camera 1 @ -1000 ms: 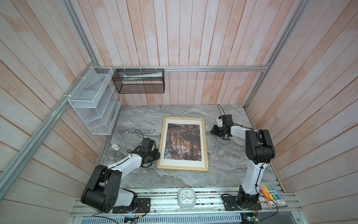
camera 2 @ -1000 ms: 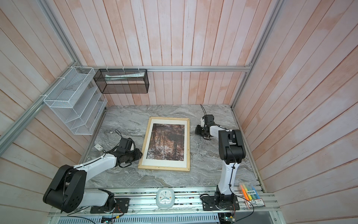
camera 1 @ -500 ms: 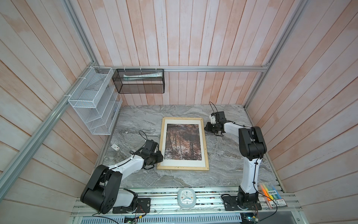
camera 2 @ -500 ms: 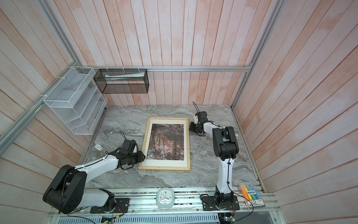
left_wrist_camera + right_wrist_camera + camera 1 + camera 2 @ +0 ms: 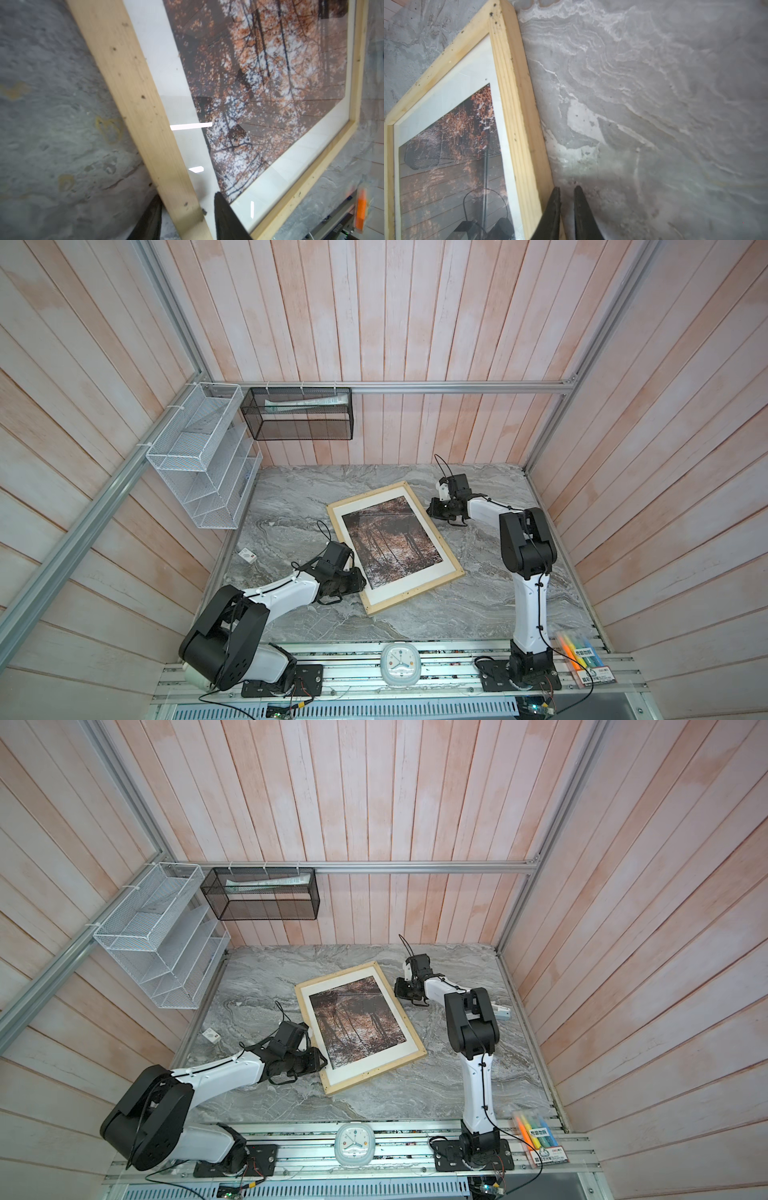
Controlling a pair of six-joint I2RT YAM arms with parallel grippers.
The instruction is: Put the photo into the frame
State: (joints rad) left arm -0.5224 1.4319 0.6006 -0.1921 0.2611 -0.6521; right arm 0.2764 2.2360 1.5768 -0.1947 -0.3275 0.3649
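Inside the frame (image 5: 415, 592) lies the photo (image 5: 392, 541); left gripper (image 5: 187, 199) pinches the frame's edge, right gripper (image 5: 567, 189) jaws nearly touch, empty.

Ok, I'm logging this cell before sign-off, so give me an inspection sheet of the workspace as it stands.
Surface: grey marbled table, frame lying skewed on it.
Job's things: photo inside the frame, white border around it.
Clutter: small white block beside the left arm; clock and highlighter pack on the front rail.
Grippers: left gripper jaws astride the frame's side strip; right gripper jaws nearly closed, empty, beside the frame's outer edge.
Cables: black cable loops at both wrists.
Surroundings: plank walls, white wire shelf, black mesh basket.
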